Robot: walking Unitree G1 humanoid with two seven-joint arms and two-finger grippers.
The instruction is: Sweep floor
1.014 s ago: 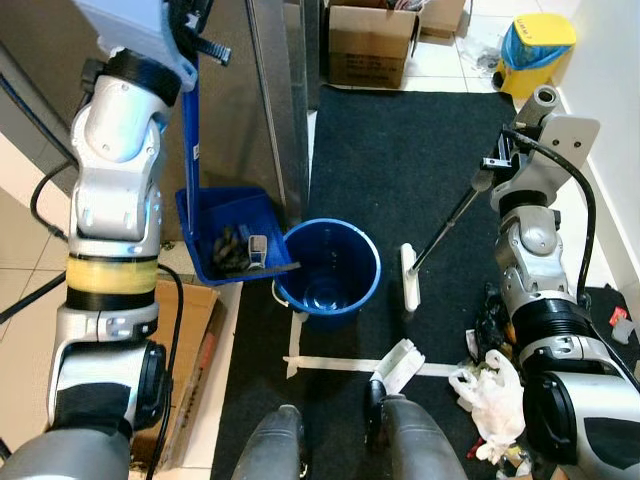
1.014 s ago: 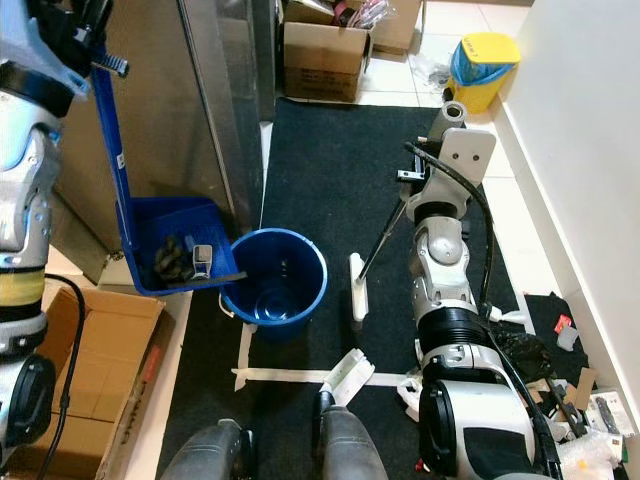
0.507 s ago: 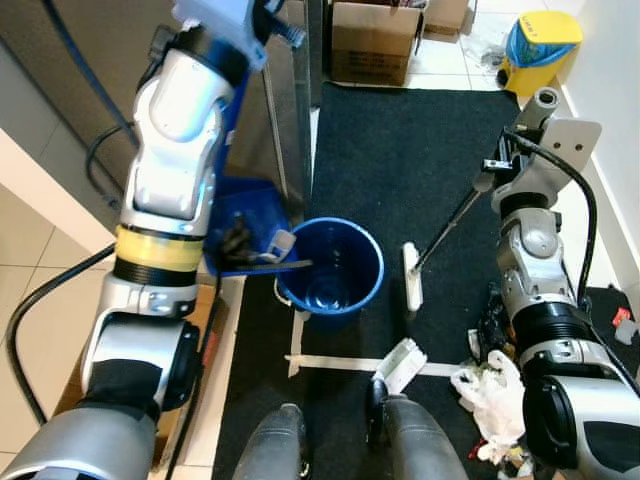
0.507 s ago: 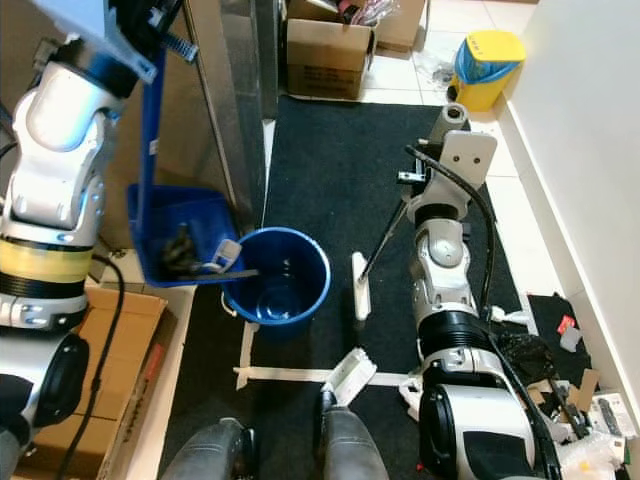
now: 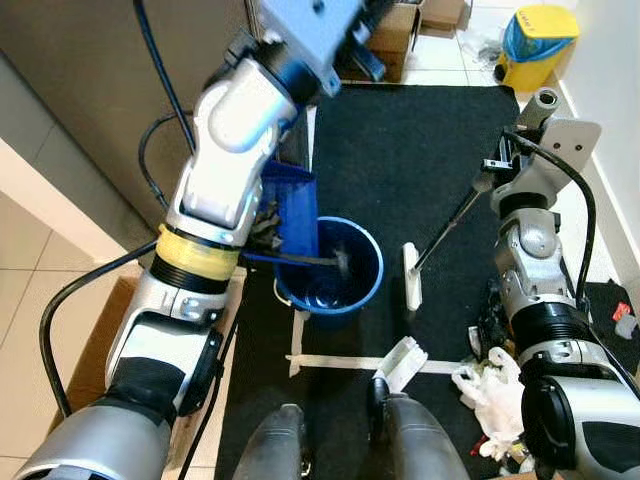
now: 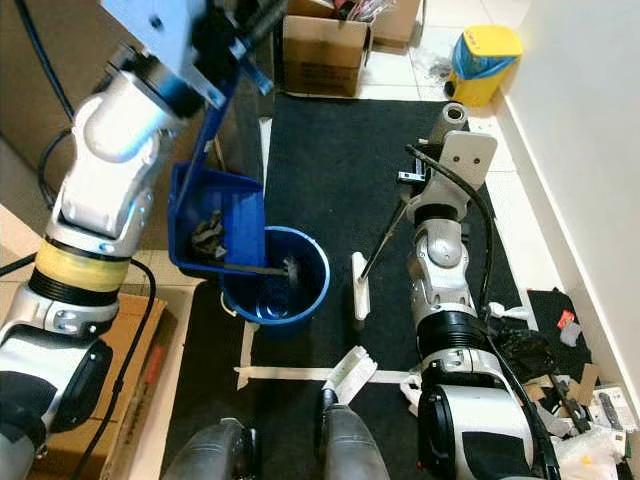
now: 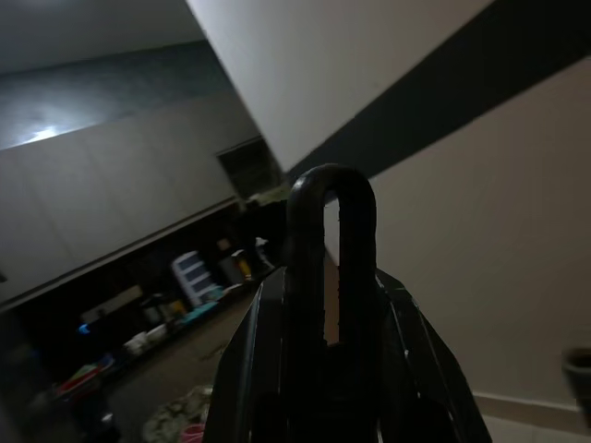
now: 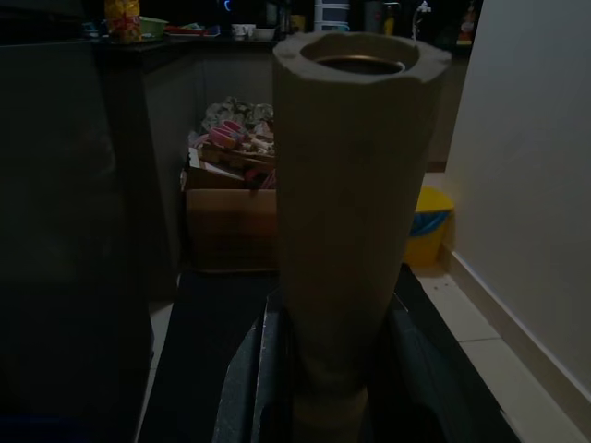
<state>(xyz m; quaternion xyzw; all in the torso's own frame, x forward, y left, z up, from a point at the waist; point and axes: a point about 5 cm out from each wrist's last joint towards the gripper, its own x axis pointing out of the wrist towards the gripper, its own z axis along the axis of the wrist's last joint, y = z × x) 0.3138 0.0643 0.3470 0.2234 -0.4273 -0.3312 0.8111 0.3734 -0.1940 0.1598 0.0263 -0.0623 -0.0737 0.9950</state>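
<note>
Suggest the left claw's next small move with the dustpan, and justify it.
Probably tip the dustpan a little further: it already leans over the blue bucket, yet dark debris still sits inside it.

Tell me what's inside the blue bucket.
The bucket shows grey dust and debris dropping in; the tilted dustpan, with dark debris, overhangs its left rim and covers that part.

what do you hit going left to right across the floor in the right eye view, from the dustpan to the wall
blue dustpan → blue bucket → white broom head → right arm → white wall
</note>
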